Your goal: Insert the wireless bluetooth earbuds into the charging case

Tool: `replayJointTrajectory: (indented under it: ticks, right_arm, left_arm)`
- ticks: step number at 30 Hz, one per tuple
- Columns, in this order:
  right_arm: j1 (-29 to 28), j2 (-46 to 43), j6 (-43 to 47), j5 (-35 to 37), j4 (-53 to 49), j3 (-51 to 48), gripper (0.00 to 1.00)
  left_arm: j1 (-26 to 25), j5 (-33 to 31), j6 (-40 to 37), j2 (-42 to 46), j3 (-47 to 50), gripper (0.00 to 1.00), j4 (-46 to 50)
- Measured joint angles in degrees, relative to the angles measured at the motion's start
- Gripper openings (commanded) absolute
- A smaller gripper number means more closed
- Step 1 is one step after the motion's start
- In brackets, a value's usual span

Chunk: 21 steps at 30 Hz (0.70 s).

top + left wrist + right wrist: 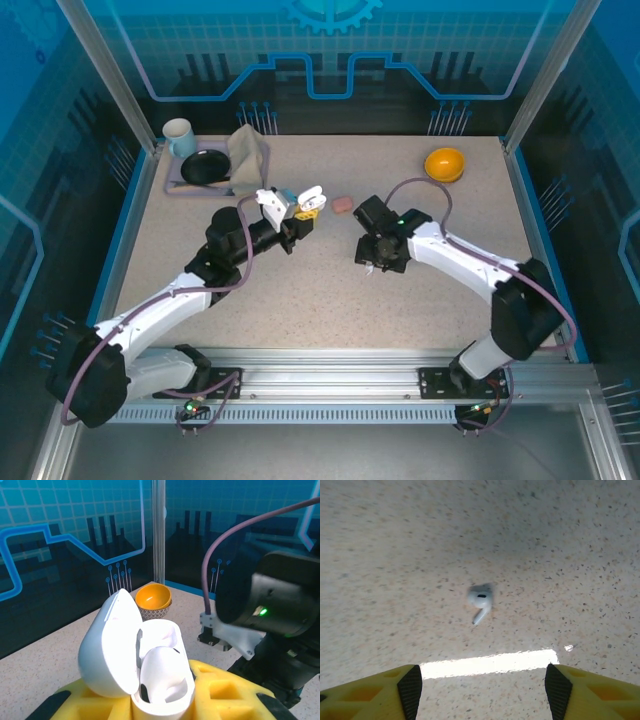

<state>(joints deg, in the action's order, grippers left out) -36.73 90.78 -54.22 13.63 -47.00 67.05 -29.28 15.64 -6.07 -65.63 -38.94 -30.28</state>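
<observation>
Bench (320,300) room: speckled top is bare across the middle and along the whole near strip up to the arm bases. Blue rails close off the left and right sides, panels close the back. Clutter sits in the far corners only: tray (172,186), mug (180,138) and black plate (205,167) far left, orange bowl (445,163) far right. Pink pebble-shaped case (343,204) lies alone between the two tools, nearer the left one. Right tool (480,692) points down at the bench right of centre, fingers (395,695) spread wide, nothing between them. White earbud (481,601) lies loose on the bench just ahead of that gap, apart from both fingers, bare surface all round it. It is on its side: bulb end away from the tool, stem toward it and slanted slightly left in the right wrist view. Long axis runs roughly square to the line between the fingers; dark grille faces up. Left tool (303,212) is clamped on the white charging case (150,670), left of centre, well apart from the earbud. Case stands upright, mouth up, lid (107,645) swung open to the left in the left wrist view. A bud sits inside.
</observation>
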Motion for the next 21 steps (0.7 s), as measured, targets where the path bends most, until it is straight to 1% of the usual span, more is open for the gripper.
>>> replayJointTrajectory:
  ticks: [7, 13, 21]
  right_arm:
    - [0.0, 9.5, -4.8, 1.5, -2.0, 6.3, 0.64]
    - [-0.1, 16.5, -6.1, 2.5, -3.6, 10.9, 0.63]
    - [-0.1, 21.3, -7.5, 4.4, -5.7, 12.3, 0.58]
  left_arm:
    - [0.4, -0.9, 0.1, 0.5, 1.5, 0.0, -0.1]
    - [0.8, -1.1, 0.2, 1.1, 2.3, 0.0, -1.1]
    - [1.4, -1.3, 0.2, 1.6, 2.5, 0.0, -1.8]
